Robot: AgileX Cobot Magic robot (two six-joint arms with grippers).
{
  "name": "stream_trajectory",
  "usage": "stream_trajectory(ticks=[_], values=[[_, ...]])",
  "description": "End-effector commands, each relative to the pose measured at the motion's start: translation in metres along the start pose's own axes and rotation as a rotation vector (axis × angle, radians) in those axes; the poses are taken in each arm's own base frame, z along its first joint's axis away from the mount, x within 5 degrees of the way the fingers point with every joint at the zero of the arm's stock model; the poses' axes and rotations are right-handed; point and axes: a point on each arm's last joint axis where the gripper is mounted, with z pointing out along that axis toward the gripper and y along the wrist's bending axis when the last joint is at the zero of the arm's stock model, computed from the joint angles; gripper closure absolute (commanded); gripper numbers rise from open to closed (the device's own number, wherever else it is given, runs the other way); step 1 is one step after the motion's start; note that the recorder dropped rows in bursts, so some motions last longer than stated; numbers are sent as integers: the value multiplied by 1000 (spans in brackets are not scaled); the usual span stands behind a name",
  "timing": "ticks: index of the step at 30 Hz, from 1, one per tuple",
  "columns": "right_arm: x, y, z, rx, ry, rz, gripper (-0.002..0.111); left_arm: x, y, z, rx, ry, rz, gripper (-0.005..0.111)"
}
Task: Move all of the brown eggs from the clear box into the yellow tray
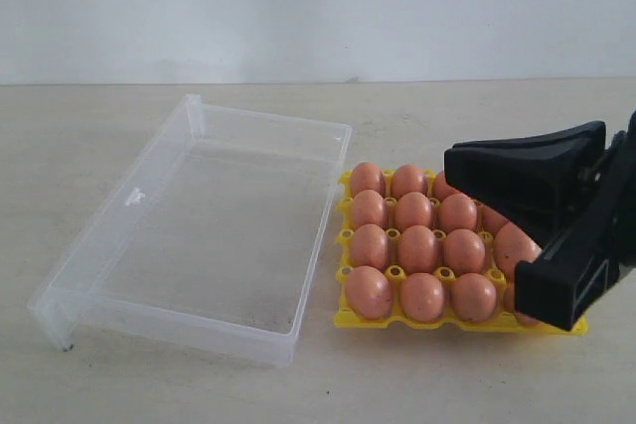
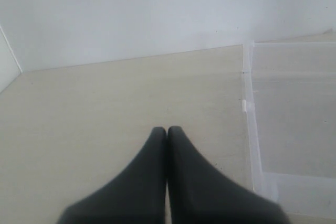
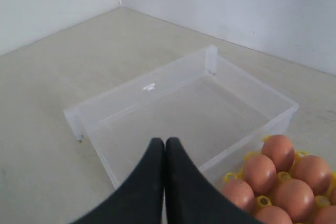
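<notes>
The brown eggs (image 1: 417, 245) sit in the yellow tray (image 1: 346, 319), just beside the clear box (image 1: 199, 235) on the desk (image 1: 149, 384) — the left claw (image 2: 167, 129) and the right claw (image 3: 166, 142) are both squeezed closed.

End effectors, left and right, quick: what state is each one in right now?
Left end effector: closed, fingertips pressed together, holding nothing.
Right end effector: closed, fingertips pressed together, holding nothing.

The right gripper (image 1: 492, 225) covers most of the right-hand column of eggs (image 1: 414, 245) in the tray (image 1: 343, 319), so those cannot be counted. Its arm (image 1: 621, 201) runs off the picture's right edge. The right wrist view cuts the tray short.
</notes>
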Motion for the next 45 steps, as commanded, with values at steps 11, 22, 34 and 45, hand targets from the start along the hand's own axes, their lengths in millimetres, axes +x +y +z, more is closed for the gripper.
stream_trajectory(ticks=[11,22,34,45], values=[[-81,-20,-106,584,-476,-217,108,0,0,0,-1,-7,-16,111],[-87,-14,-135,815,-478,-462,108,0,0,0,-1,-7,-16,111],[-56,-30,-126,855,-372,-266,108,0,0,0,-1,-7,-16,111],[103,-38,-101,855,-323,0,108,0,0,0,-1,-7,-16,111]])
